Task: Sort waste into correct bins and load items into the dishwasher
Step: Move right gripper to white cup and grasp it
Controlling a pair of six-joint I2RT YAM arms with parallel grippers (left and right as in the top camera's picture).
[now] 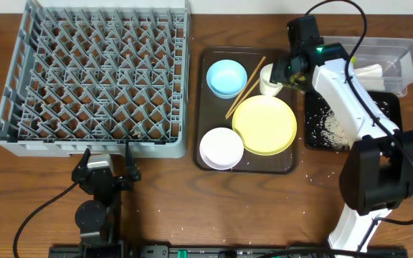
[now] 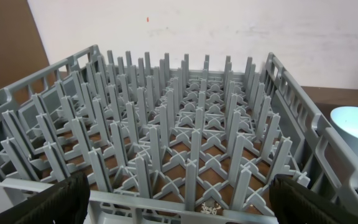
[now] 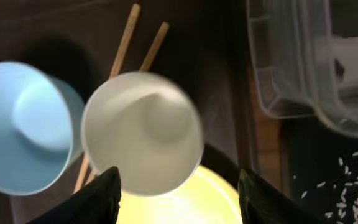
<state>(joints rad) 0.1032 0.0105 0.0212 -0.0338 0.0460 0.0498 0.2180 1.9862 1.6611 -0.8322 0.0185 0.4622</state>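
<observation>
The right gripper [image 3: 176, 186] is half open over the cup [image 3: 143, 130], holding nothing. Straddle one cup wall before closing, clear of the chopsticks [image 1: 244, 87]. The left gripper [image 1: 106, 166] rests open, empty.

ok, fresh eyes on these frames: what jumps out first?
The grey rack on the left, no dishes in it. Beside it the brown tray holds a yellow plate, blue bowl, white bowl and chopsticks, with the right gripper open at the cup. Loose rice litters the black tray at right.
</observation>
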